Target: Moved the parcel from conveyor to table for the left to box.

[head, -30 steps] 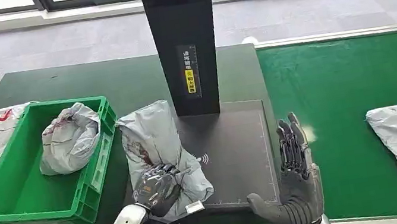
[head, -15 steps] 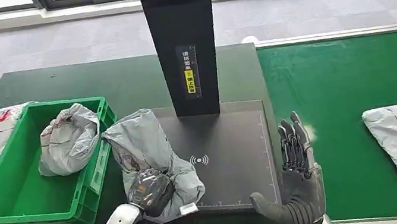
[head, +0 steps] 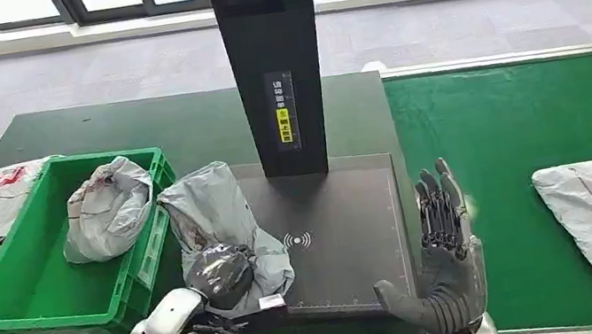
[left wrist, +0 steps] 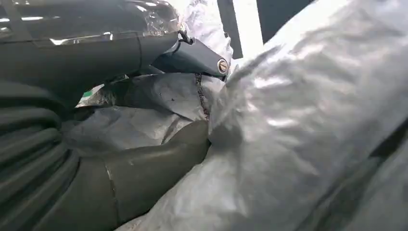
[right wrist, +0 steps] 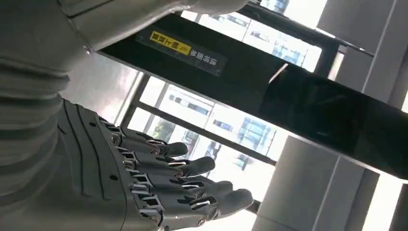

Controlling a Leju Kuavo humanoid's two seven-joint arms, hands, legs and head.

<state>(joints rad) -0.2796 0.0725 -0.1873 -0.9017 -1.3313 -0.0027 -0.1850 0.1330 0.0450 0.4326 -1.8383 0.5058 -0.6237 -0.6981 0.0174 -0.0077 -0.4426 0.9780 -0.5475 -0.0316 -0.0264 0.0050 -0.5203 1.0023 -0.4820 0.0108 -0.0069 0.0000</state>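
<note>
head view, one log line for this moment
left hand: grips grey parcel on scanner pad | right hand: open, empty | green crate: one parcel

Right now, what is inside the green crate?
Inside the green crate lies one crumpled grey parcel, toward its far end. The floor nearer the robot is bare green. Anything under that parcel is covered and cannot be seen.

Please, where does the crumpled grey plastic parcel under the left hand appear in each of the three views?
Head view: the crumpled grey plastic parcel lies lower centre-left, partly on the dark scanner pad, beside the green plastic crate; the left hand grips its near end.
Left wrist view: the parcel covers most of the picture, against the hand's thumb.
Right wrist view: not in it.
Shared landmark: the black scanner post, also in the right wrist view.
</note>
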